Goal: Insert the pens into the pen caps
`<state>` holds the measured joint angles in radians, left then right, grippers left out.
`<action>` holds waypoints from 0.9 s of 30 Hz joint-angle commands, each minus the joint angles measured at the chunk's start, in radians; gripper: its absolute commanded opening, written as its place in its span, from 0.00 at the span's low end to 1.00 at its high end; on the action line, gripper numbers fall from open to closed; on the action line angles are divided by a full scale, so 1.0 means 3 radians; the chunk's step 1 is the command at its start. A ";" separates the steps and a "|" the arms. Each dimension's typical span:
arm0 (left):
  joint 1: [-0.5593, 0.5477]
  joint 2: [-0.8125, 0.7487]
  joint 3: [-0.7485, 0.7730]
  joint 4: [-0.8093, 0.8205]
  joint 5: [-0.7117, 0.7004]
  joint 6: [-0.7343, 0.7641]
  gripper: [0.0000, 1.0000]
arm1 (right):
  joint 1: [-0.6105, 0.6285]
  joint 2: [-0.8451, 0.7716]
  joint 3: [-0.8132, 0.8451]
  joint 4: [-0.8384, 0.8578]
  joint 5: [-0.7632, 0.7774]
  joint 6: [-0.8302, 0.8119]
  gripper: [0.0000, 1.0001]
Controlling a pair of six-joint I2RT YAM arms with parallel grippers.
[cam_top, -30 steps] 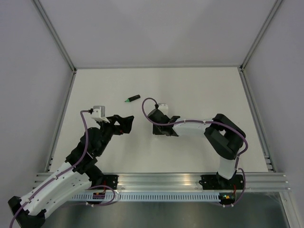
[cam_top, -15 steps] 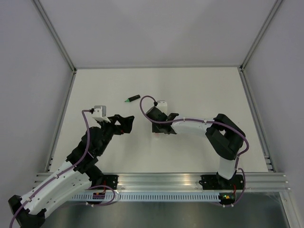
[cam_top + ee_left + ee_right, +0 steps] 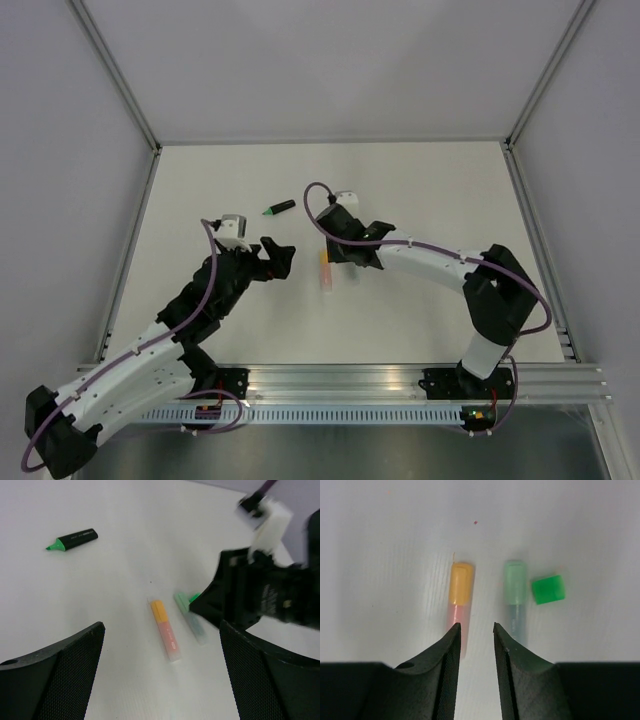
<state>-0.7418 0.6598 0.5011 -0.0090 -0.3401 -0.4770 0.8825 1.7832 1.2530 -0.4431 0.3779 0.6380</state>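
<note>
L gripper [image 3: 279, 256] hovers over mid-table w/ fingers spread wide and nothing betw them; in its wrist view both pads sit at the frame's lower corners w/ the orange and pale pens showing in the gap. R gripper [image 3: 476, 626] points down just near-side of the pens, fingers part open w/ a clear gap betw them, holding nothing. Orange pen [image 3: 459, 597] and pale pen [image 3: 515, 597] lie flat, side by side and roughly parallel, a strip of table betw them; R fingertips line up w/ that strip, one tip by each barrel, and whether they touch the pens I can't tell. Orange end and pale-green end both point away from the R wrist cam. Green cap [image 3: 548, 589] lies just beside the pale pen's green end, on the side away from the orange pen; touching or not, can't tell. Black pen [image 3: 279, 208] lies apart, further back and left of the pair, green tip toward the L rail [image 3: 130, 250]. In top view, the R wrist hides most of the pale pen and the cap. Open surface runs from the pens to the back wall and out to the R rail [image 3: 535, 250]. Tightest spot is betw the two grippers, which face each other across the orange pen.
</note>
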 commanded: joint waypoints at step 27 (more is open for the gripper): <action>0.1363 0.3992 0.3390 -0.2577 0.0535 -0.3793 0.94 | -0.0856 -0.1245 -0.0981 0.0695 -0.1086 -0.0347 0.38</action>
<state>-0.3511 1.8000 1.4155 -0.6563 -0.1577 -1.4254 0.6262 1.4460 0.9672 -0.2733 0.0566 0.5442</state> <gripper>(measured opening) 0.955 0.379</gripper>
